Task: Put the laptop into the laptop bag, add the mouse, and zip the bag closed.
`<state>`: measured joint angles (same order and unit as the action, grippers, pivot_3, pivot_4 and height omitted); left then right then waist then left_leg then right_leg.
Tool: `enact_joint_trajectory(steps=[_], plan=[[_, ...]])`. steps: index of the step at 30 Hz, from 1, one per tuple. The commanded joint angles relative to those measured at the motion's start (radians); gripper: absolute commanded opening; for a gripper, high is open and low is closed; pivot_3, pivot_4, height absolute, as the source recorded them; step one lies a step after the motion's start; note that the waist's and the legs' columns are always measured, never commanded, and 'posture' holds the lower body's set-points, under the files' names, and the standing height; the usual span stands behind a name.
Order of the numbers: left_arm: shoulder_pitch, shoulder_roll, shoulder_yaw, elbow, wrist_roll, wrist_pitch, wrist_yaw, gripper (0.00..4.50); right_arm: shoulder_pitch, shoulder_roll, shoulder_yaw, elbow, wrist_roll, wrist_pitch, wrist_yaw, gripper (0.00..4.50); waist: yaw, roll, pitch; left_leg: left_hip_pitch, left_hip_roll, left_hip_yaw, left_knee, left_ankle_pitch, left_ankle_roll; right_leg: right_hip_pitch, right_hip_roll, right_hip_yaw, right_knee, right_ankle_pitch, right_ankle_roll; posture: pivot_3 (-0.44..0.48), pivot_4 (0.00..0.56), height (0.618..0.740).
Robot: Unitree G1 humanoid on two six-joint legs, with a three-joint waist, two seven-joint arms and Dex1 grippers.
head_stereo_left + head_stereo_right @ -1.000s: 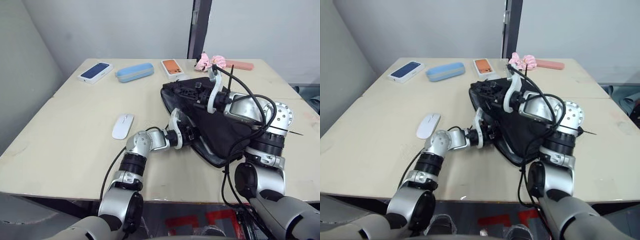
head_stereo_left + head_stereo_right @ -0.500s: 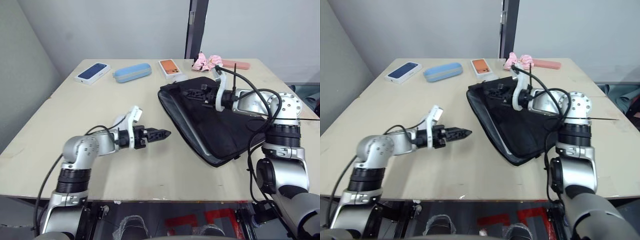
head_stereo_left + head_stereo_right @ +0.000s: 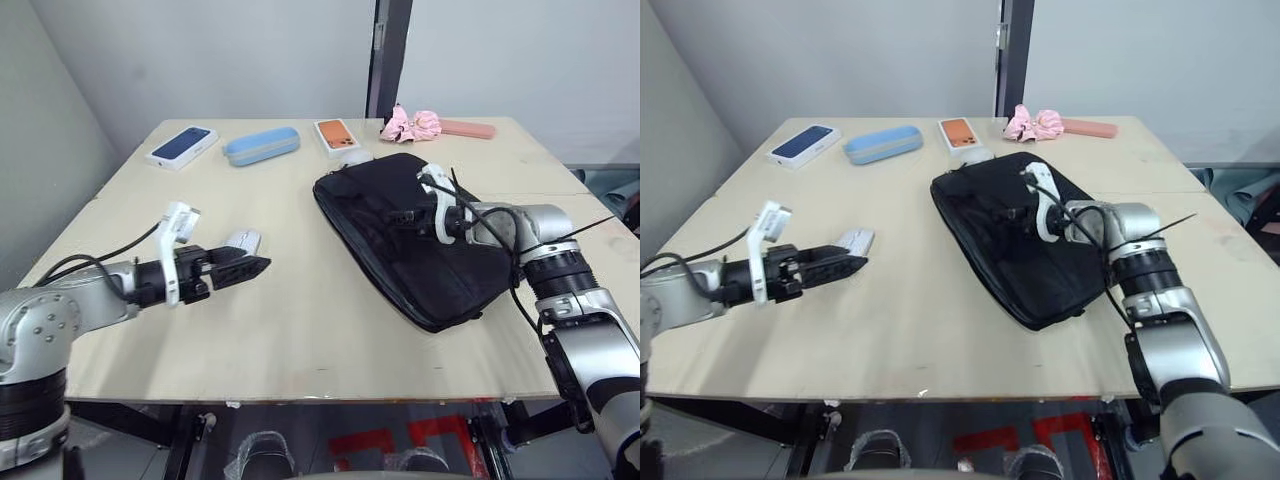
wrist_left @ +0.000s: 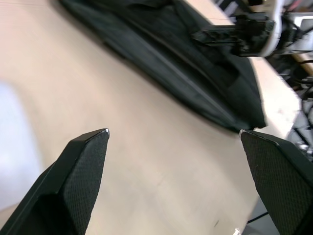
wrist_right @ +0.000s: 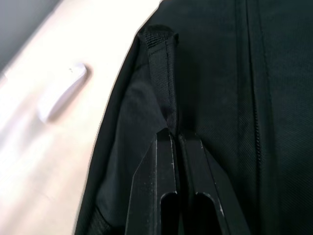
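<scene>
Two arms reach over our pale tabletop [image 3: 330, 330]. Our left gripper [image 3: 243, 268] hovers at about nine o'clock with its fingers [image 4: 83, 166] spread wide apart and grasping nothing. The white mouse [image 3: 243, 241] lies just beyond those fingers, toward eleven o'clock of them. Our right gripper [image 3: 395, 216] rests on the black laptop bag [image 3: 400, 250], fingers [image 5: 168, 196] pinched tight together on a strap handle [image 5: 159, 63]. That bag lies flat at two o'clock from the tabletop's centre.
</scene>
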<state>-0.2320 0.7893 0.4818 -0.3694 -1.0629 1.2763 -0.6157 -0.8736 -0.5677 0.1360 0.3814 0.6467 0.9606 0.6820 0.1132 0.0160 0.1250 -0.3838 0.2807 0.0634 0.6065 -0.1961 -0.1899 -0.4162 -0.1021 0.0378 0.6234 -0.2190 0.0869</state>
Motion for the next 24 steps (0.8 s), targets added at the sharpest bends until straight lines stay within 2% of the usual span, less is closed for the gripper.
enact_joint_trajectory(steps=[1, 5, 7, 8, 10, 14, 20, 21, 24], plan=[[0.052, 0.057, 0.050, -0.014, 0.064, -0.109, -0.049, 4.47, 0.029, 0.011, 0.006, -0.051, -0.057, -0.050, 0.040, 0.00, -0.003, 0.000, 0.000, 0.000, 0.000, 0.000, 0.000, 0.000, 0.000, 0.000, 0.000, 0.000, 0.000, -0.002, -0.003, 0.000, 0.150, 0.740], [0.112, 0.055, 0.058, 0.032, 0.188, -0.301, -0.085, 4.47, 0.054, 0.028, -0.013, -0.065, -0.101, -0.107, 0.066, 0.00, -0.009, 0.000, 0.000, 0.000, 0.000, 0.000, 0.002, 0.000, 0.000, 0.000, 0.000, 0.000, 0.001, -0.002, -0.005, 0.000, 0.150, 0.740], [0.133, 0.063, 0.053, 0.054, 0.214, -0.340, -0.105, 4.47, 0.057, 0.028, -0.029, -0.071, -0.111, -0.132, 0.090, 0.00, -0.011, 0.000, 0.000, 0.000, 0.000, 0.000, 0.002, 0.000, 0.001, 0.000, 0.000, 0.000, 0.002, -0.002, -0.005, 0.000, 0.150, 0.740], [0.147, 0.074, 0.050, 0.065, 0.220, -0.346, -0.123, 4.50, 0.053, 0.028, -0.047, -0.066, -0.106, -0.133, 0.096, 0.49, -0.012, 0.000, 0.000, 0.001, 0.000, 0.000, 0.003, 0.000, 0.001, 0.000, 0.000, 0.000, 0.003, -0.003, -0.005, 0.000, 0.150, 0.740], [0.169, 0.091, 0.051, 0.085, 0.232, -0.356, -0.147, 4.50, 0.043, 0.022, -0.086, -0.057, -0.094, -0.141, 0.113, 0.91, -0.015, 0.000, 0.000, 0.001, 0.000, -0.001, 0.003, 0.000, 0.001, 0.000, 0.000, 0.000, 0.004, -0.003, -0.006, 0.000, 0.150, 0.740], [0.183, 0.104, 0.070, 0.118, 0.238, -0.363, -0.164, 4.50, 0.029, 0.000, -0.130, -0.062, -0.095, -0.146, 0.150, 2.31, -0.020, 0.000, 0.000, 0.001, 0.000, 0.000, 0.003, 0.000, 0.001, 0.000, 0.000, 0.000, 0.005, -0.003, -0.006, 0.000, 0.150, 0.740], [0.140, 0.170, 0.099, 0.239, 0.277, -0.402, -0.207, 4.50, -0.005, -0.142, -0.134, -0.076, -0.139, -0.218, 0.303, 4.36, -0.019, 0.000, 0.000, 0.001, 0.000, 0.000, 0.004, 0.001, 0.001, -0.001, 0.000, 0.000, 0.006, -0.003, -0.006, 0.000, 0.150, 0.740], [0.135, 0.188, 0.101, 0.264, 0.289, -0.417, -0.223, 4.50, 0.000, -0.177, -0.113, -0.080, -0.169, -0.263, 0.347, 4.44, -0.019, -0.001, 0.000, 0.001, 0.000, 0.000, 0.004, 0.001, 0.001, -0.001, 0.000, 0.000, 0.006, -0.003, -0.006, 0.000, 0.150, 0.740], [0.117, 0.280, 0.120, 0.365, 0.337, -0.485, -0.311, 4.50, 0.028, -0.351, -0.033, -0.070, -0.338, -0.560, 0.525, 4.44, -0.017, -0.001, 0.000, 0.001, 0.000, 0.000, 0.004, 0.000, 0.002, -0.001, 0.000, 0.000, 0.005, -0.004, -0.008, 0.000, 0.150, 0.740]])
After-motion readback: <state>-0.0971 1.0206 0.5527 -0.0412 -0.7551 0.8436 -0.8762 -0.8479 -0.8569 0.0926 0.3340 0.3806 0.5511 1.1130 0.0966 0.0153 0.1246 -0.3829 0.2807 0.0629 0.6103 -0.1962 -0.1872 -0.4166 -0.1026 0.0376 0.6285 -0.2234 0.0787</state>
